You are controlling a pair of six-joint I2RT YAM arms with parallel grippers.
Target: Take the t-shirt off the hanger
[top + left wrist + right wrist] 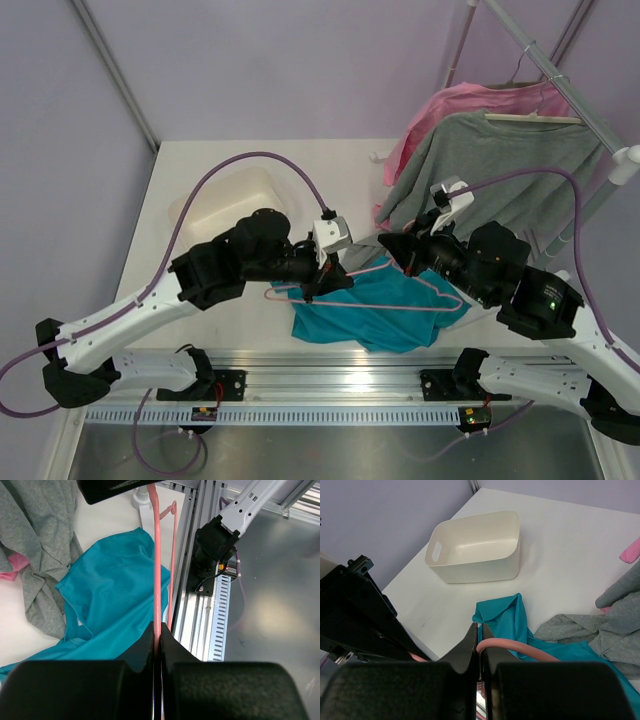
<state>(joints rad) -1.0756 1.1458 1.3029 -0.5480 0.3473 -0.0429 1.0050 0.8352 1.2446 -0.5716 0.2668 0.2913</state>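
The teal t-shirt [372,318] lies crumpled on the table [200,170] between the arms. The thin pink wire hanger [400,306] is held level just above it, and its wire shows in part over the cloth. My left gripper [318,283] is shut on the hanger's left part; in the left wrist view [158,630] the wire [156,555] runs straight out of the jaws over the t-shirt [110,600]. My right gripper [408,258] is shut on the hanger's top; in the right wrist view [481,639] the curved wire [520,650] leaves the jaws above the t-shirt [506,617].
A white plastic bin [235,200] stands at the back left, also in the right wrist view [475,547]. A grey t-shirt [510,165] on a wooden hanger and a pink t-shirt [450,105] hang on the rack [560,75] at the back right. An aluminium rail [330,380] edges the front.
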